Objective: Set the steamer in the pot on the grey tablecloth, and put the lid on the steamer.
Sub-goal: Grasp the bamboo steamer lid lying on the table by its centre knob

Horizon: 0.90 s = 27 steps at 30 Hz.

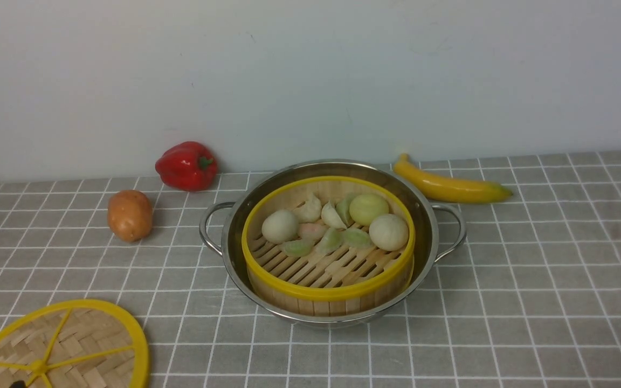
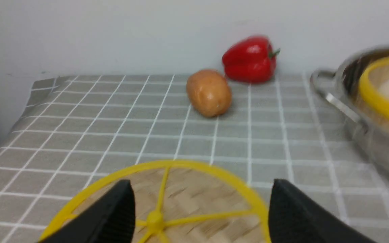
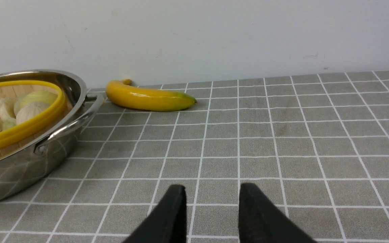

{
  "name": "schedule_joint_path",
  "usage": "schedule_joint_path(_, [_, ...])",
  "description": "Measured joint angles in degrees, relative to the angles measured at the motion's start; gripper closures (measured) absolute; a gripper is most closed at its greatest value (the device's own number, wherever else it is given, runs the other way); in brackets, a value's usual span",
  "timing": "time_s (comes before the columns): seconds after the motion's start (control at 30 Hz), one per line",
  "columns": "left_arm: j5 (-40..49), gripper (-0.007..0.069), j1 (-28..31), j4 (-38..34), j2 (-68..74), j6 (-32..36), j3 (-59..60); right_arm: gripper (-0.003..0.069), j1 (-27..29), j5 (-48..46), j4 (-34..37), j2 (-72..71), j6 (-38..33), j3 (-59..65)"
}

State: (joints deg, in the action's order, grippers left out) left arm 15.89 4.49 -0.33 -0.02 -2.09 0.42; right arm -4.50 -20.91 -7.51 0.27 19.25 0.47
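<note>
Grey tablecloth (image 1: 531,302), white grid, covers the whole tabletop up to the back wall. Pot (image 1: 337,163), shiny steel with two loop handles, stands mid-cloth, closer to the far edge than the near one. Steamer (image 1: 332,302) sits inside the pot, uncovered; its yellow rim and some wooden wall show above the pot's near rim. Lid (image 1: 73,345) lies flat on the cloth at the near left corner, spokes up, cut off by the frame edge, well apart from the pot.

Banana (image 1: 450,186) lies along the far edge, just right of the pot, near its right handle. Red pepper (image 1: 186,166) is at the far edge left of the pot, by the wall. Potato (image 1: 130,214) sits left of the pot, a little nearer than the pepper. Buns and dumplings (image 1: 281,226) are bunched on the far half of the steamer's slatted floor.

Left gripper (image 2: 201,184) hangs over the lid, fingers spread wide on either side of the hub, gripping nothing. Right gripper (image 3: 212,186) is over bare cloth right of the pot, fingers apart with a clear gap, empty.
</note>
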Motion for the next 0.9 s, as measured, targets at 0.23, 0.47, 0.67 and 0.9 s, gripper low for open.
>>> schedule_joint_path(0.23, [-9.9, 0.0132, 0.0, -8.7, 0.0, -3.1, 0.0, 0.0419, 0.0, 0.0, 0.0, 0.0, 0.0, 0.0])
schedule_joint_path(0.47, [-16.6, 0.0132, 0.0, -10.8, 0.0, -6.0, 0.0, 0.0419, 0.0, 0.0, 0.0, 0.0, 0.0, 0.0])
schedule_joint_path(0.67, [-19.4, 0.0132, 0.0, -12.1, 0.0, -10.9, -2.3, 0.0419, 0.0, 0.0, 0.0, 0.0, -0.2, 0.0])
schedule_joint_path(0.9, [-17.1, 0.0132, 0.0, -12.3, 0.0, -11.5, -5.3, 0.0419, 0.0, 0.0, 0.0, 0.0, 0.0, 0.0])
